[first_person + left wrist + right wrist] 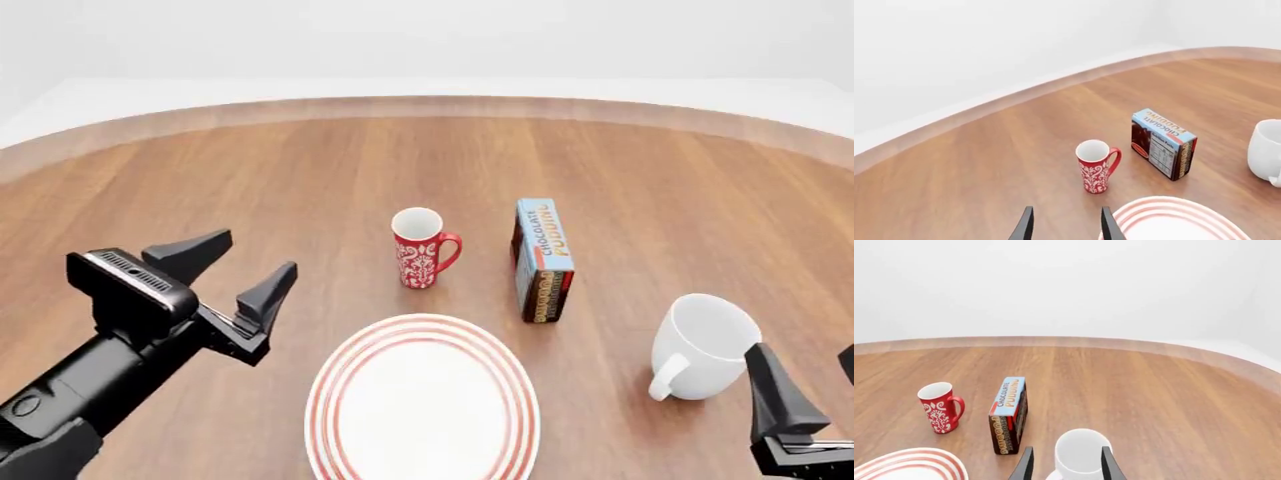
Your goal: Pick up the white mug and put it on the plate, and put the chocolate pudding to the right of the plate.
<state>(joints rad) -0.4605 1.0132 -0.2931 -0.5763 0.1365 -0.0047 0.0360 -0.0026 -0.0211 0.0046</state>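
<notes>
Round wood table (267,170), white walls. Chocolate pudding (542,258) on edge beside red mug (420,247), lettering "CHOCOLATE PUDDING". White mug (702,345) right of plate (424,400). Left gripper (238,276), right gripper (1064,465) both spread, empty.
</notes>
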